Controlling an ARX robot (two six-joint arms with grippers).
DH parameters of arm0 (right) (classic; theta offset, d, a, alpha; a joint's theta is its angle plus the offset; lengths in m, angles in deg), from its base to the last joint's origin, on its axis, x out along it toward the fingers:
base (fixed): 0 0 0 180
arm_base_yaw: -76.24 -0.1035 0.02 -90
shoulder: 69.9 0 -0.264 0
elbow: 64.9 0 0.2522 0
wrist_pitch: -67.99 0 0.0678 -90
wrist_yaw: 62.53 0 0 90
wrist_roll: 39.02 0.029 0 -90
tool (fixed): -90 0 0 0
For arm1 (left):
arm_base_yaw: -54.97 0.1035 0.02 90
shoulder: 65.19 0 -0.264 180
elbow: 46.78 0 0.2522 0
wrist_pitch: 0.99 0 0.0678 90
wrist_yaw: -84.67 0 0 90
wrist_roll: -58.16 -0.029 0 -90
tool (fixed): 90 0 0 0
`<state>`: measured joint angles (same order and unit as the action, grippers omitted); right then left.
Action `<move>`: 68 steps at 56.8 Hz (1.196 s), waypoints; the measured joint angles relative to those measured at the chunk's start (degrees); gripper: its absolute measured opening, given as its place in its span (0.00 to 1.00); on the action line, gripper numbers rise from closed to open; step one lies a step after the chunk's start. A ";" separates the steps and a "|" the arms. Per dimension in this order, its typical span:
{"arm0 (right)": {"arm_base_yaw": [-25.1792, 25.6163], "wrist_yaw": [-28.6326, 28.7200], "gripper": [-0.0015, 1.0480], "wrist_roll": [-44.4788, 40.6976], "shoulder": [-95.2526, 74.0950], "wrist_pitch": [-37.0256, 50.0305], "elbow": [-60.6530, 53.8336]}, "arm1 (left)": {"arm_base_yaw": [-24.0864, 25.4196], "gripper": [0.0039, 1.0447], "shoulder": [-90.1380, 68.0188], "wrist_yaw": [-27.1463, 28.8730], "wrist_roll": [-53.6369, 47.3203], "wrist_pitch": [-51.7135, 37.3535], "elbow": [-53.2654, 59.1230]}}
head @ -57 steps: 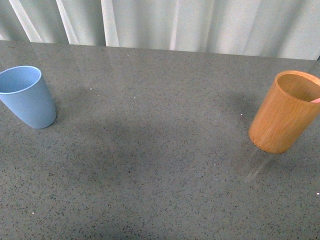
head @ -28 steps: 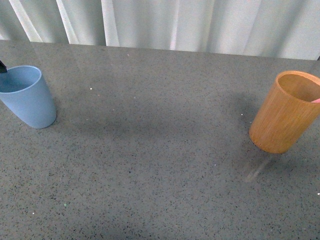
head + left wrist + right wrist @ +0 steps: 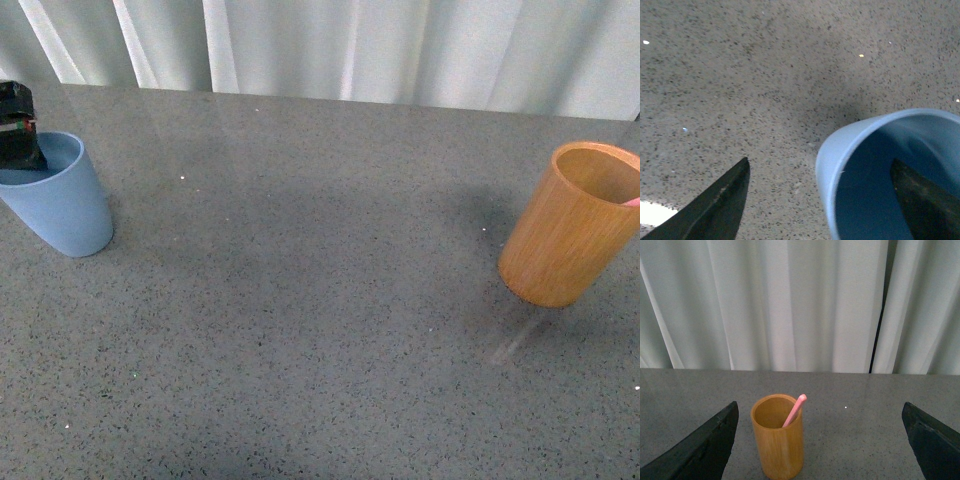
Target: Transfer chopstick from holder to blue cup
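The light blue cup (image 3: 62, 205) stands upright at the table's far left. One black finger (image 3: 19, 128) of my left gripper hangs at its rim. In the left wrist view my left gripper (image 3: 820, 161) is open and straddles the cup's wall (image 3: 832, 155), one finger inside and one outside. The orange-brown wooden holder (image 3: 568, 228) stands at the far right with a pink chopstick tip (image 3: 631, 200) at its rim. In the right wrist view the holder (image 3: 777, 447) holds the pinkish-red chopstick (image 3: 795, 410), which leans on the rim. My right gripper (image 3: 820, 407) is open, empty and short of the holder.
The grey speckled tabletop (image 3: 320, 300) stretches between the two cups. White curtains (image 3: 330, 45) hang behind the table's far edge. The holder stands close to the front view's right border.
My left gripper's finger has come into the front view from the left and now sits at the blue cup's rim. The cups and the chopstick have not moved.
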<state>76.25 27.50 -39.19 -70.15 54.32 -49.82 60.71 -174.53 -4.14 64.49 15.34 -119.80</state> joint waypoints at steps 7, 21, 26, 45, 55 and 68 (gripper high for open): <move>0.00 0.00 0.90 -0.02 0.00 0.00 0.00 | -2.03 0.53 -2.12 0.81 0.44 3.06 -2.80; 0.00 0.00 0.90 -0.02 0.00 0.00 0.00 | -4.48 0.10 -3.67 2.32 1.36 7.58 -4.83; 0.00 0.00 0.90 0.00 0.00 0.00 0.00 | -5.42 0.03 -3.10 3.04 1.25 8.98 -4.83; 0.00 0.00 0.90 -0.02 0.00 0.00 0.00 | -23.85 0.03 3.28 2.69 2.82 21.81 -8.35; 0.00 0.00 0.90 0.00 0.00 0.00 0.00 | -35.69 0.03 -1.22 3.67 4.46 26.08 -14.23; 0.00 0.00 0.90 -0.02 0.00 0.00 0.00 | -40.46 0.03 -8.90 5.40 6.32 28.06 -20.00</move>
<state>76.25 27.50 -39.21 -70.15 54.32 -49.82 20.25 -183.42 1.26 70.81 43.40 -139.80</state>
